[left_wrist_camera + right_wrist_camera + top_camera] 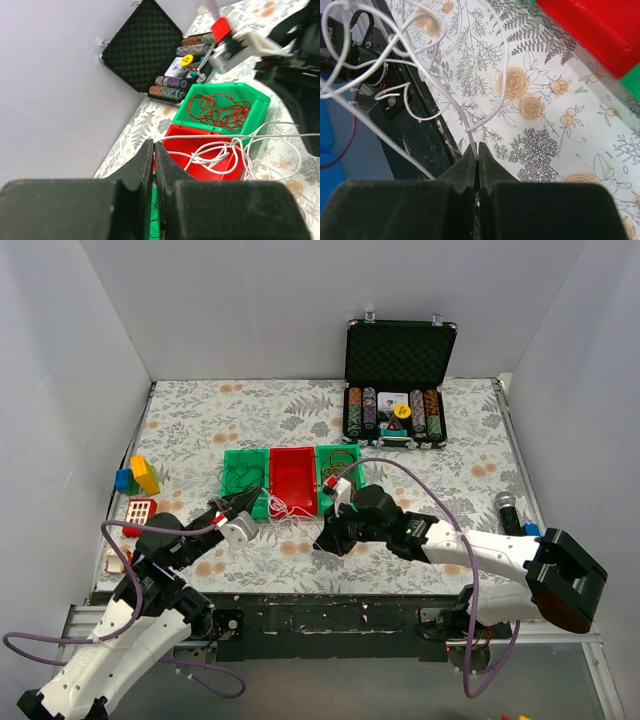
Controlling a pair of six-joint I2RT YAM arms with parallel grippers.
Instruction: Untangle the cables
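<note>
White cable (215,159) tangled across red bin (173,137); red cable (220,112) bunched in green bin (220,88).

The right pincer (477,152) has its two dark padded fingers (462,167) pressed together on a thin white looped cable (468,131); the strand rises from the tips and spreads into tangled loops at upper left; beneath lies the floral-patterned surface (545,135); a red plastic bin (590,30) fills the upper right corner, a green plastic bin (632,82) just beside it; the surface's black front edge (420,145) runs along the left.
</note>
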